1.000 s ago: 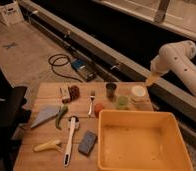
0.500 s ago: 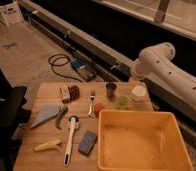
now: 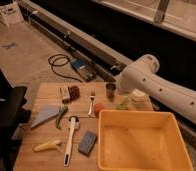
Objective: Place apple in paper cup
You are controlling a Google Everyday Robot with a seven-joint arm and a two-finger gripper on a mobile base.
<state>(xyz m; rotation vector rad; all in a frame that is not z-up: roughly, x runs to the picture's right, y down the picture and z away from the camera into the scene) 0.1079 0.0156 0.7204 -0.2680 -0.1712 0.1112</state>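
The apple [image 3: 98, 108] is a small orange-red ball on the wooden table [image 3: 46, 132], just off the far left corner of the yellow tub. The paper cup [image 3: 138, 96] is pale and stands at the table's back right, partly covered by my white arm [image 3: 156, 87]. A dark brown cup [image 3: 111, 90] and a translucent green cup [image 3: 123, 104] stand between the apple and the paper cup. My gripper [image 3: 121, 90] is at the arm's left end, above the cups and up and to the right of the apple.
A large yellow tub [image 3: 141, 142] fills the table's front right. A fork [image 3: 92, 102], a green vegetable [image 3: 62, 116], a white-handled utensil [image 3: 71, 136], a grey-blue sponge [image 3: 87, 142] and a yellow item [image 3: 47, 145] lie to the left. A cable [image 3: 61, 65] lies on the floor.
My arm has swung left from the right side, over the cups at the table's back. The table's objects have not moved.
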